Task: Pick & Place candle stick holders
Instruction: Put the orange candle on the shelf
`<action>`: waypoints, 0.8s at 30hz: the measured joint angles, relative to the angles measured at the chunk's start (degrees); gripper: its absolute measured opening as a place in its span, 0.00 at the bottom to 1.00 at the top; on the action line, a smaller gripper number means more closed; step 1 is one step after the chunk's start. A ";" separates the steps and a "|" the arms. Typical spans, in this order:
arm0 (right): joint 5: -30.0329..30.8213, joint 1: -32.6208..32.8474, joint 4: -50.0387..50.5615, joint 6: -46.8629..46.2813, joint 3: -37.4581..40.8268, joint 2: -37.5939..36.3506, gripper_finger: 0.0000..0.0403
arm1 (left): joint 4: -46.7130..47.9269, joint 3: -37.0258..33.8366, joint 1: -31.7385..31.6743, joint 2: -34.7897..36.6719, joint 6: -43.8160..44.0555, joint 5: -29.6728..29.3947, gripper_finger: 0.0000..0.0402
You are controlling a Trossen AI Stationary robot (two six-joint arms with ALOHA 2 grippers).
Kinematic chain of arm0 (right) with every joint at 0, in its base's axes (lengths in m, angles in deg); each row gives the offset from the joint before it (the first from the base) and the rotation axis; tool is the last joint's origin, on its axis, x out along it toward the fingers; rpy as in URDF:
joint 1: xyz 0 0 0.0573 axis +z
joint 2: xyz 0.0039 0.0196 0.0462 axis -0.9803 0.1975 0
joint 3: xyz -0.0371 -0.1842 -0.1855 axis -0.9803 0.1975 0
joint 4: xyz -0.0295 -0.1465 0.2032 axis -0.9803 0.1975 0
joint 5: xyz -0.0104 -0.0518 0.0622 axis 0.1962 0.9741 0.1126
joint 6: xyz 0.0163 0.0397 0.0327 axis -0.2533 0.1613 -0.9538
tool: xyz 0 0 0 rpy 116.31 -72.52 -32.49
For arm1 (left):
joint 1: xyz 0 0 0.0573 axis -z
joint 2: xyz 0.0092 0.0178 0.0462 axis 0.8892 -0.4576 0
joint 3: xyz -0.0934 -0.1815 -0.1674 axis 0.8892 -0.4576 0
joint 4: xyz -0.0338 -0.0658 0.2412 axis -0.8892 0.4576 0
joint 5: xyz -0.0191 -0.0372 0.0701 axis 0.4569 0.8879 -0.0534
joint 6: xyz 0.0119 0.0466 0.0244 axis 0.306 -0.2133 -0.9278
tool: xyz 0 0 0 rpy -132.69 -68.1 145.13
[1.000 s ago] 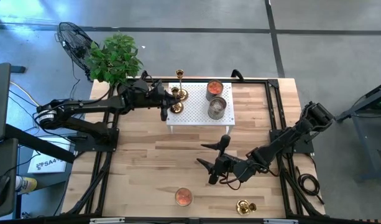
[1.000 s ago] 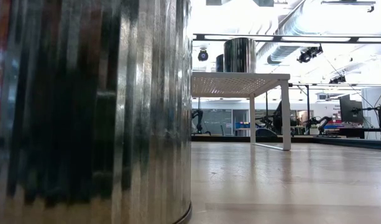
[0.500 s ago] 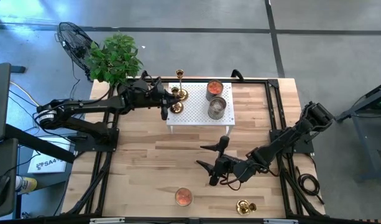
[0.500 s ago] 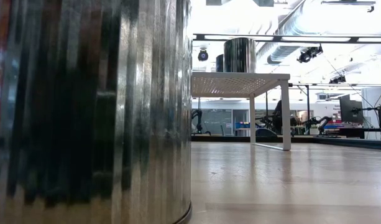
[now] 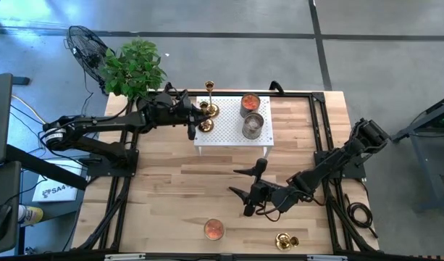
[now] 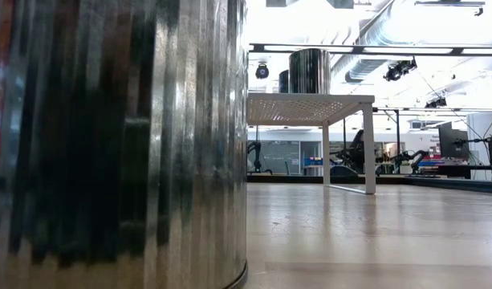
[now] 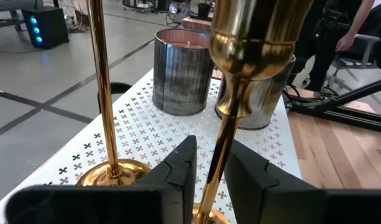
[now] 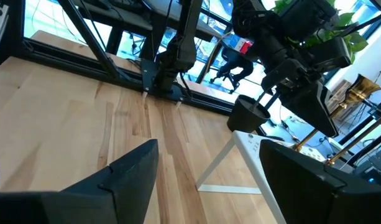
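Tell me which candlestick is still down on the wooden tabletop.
The short candlestick near the table's front edge; the other two stand on the white perforated stand, by the left gripper.

Low view: near metal can [image 6: 117, 144] fills left half, top and base cut by frame, hiding table behind. Left wrist view: candlestick stem [image 7: 222, 149] base hidden behind fingers [image 7: 178, 171], cup cut at top edge; second candlestick [image 7: 106, 93] top cut off. Contact between fingers and stem indiscernible.

Two candlesticks [image 5: 208, 109] on perforated stand [image 5: 232, 134]
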State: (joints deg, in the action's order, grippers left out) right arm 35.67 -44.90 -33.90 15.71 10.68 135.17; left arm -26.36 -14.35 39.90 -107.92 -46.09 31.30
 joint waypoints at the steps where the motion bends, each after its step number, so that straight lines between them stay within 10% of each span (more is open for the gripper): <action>1: 0.00 0.00 0.01 0.00 0.00 0.00 0.68 | 0.00 0.00 0.00 0.00 0.07 0.02 0.20; 24: -0.02 0.00 0.00 0.15 0.00 0.00 0.68 | -0.11 0.00 0.00 0.00 -0.11 3.80 0.69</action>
State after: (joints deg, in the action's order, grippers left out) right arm 35.65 -44.90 -33.90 15.86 10.68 135.17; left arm -26.47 -14.35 39.90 -107.92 -46.20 35.10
